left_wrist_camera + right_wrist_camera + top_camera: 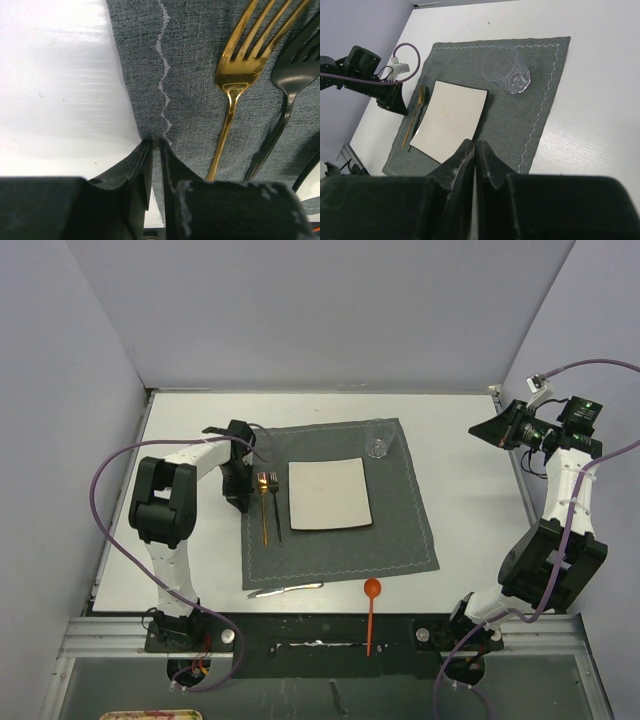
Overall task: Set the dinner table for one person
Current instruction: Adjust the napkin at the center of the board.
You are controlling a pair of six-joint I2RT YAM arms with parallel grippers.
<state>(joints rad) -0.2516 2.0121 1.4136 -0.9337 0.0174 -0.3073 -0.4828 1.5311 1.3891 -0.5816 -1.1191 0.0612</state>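
The left end effector (238,498) is reaching down at the left edge of the grey placemat (400,525). Its fingers (145,165) are standing almost together, with the cloth's edge sitting pinched in the narrow slit between them. The right end effector (475,146) is hanging high over the right edge of the counter (470,510) with its fingers pressed shut on nothing.

The white counter is filling the floor of the booth and carrying everything, with the placemat lying at its middle. A square off-white plate (328,494) is resting on the placemat, toward the cloth's left and far sides. A gold fork (235,85) and a black fork (290,85) are lying side by side between the plate and the placemat's left edge, tines pointing to the far edge. A clear glass (379,438) is sitting by the placemat's far right corner. A silver knife (285,590) is lying along the placemat's near edge by its left corner. An orange spoon (371,610) is lying at the counter's near edge, its handle reaching out past it.
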